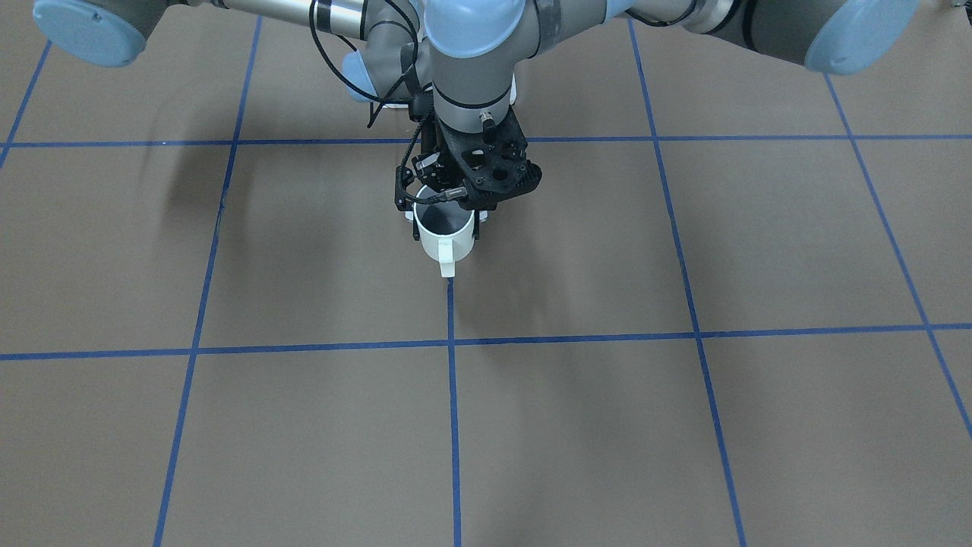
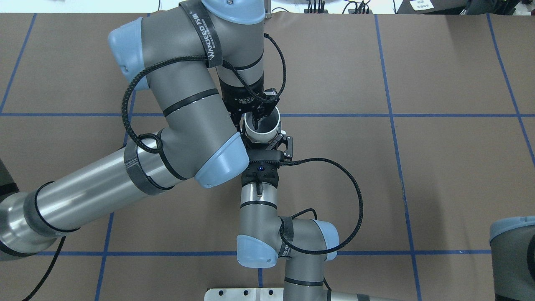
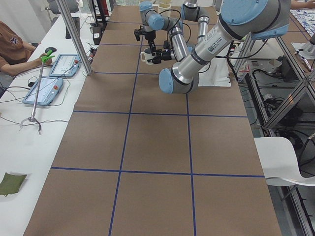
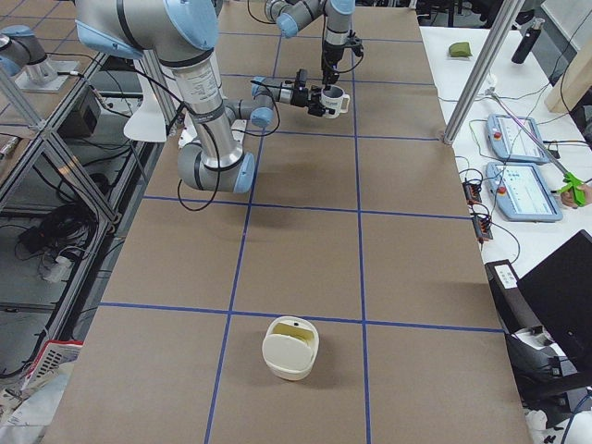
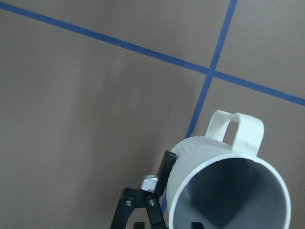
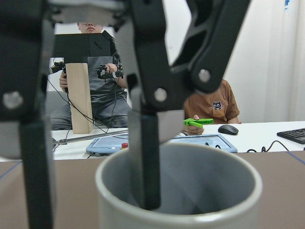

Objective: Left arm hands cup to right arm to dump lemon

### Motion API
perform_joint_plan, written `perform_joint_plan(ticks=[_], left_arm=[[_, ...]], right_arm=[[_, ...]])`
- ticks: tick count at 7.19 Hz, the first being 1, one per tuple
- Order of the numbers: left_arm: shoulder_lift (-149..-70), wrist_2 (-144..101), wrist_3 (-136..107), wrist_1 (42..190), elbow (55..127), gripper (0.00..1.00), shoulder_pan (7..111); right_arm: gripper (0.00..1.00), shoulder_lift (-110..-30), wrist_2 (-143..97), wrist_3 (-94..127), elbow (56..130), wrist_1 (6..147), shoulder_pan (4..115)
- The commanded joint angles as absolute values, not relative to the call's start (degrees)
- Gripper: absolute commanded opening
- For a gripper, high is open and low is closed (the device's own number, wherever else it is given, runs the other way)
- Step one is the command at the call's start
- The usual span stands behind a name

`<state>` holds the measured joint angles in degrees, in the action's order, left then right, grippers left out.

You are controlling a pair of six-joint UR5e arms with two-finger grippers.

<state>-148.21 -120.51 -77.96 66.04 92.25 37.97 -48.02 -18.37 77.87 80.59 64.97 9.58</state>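
The cream-white cup [image 1: 448, 241] hangs upright above the table, handle towards the operators' side. It also shows in the overhead view [image 2: 262, 133] and the left wrist view [image 5: 209, 152]. My right gripper [image 2: 263, 141] comes in level from the robot's side and is shut on the cup's body; one finger [image 5: 167, 164] presses its side. My left gripper [image 2: 248, 122] points straight down over the rim. One finger [image 6: 143, 157] is inside the cup and the other finger [image 6: 35, 167] is outside; they stand well apart and clear of the wall. The lemon does not show.
The brown table [image 1: 607, 425] carries a blue tape grid. A cream tub [image 4: 290, 349] stands at the table's end on the robot's right. Operators sit across the table behind tablets [image 6: 205, 140]. Both arms cross above the table's middle.
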Motion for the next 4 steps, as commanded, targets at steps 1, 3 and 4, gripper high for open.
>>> perform_joint_plan(ticks=[1,3,4], left_arm=[[-148.2,-120.4,-78.0,66.1,92.0,0.44,38.0],[-148.2,-120.3,-78.0,66.1,92.0,0.43,37.7],[-148.3,-120.3,-78.0,66.1,91.9,0.43,37.5]], right_arm=[[0.40,-48.1,-18.4,77.9,80.8,64.9,9.6],[0.40,-48.3,-18.4,77.9,80.8,64.9,9.6],[0.40,-48.3,-18.4,77.9,80.8,64.8,9.6]])
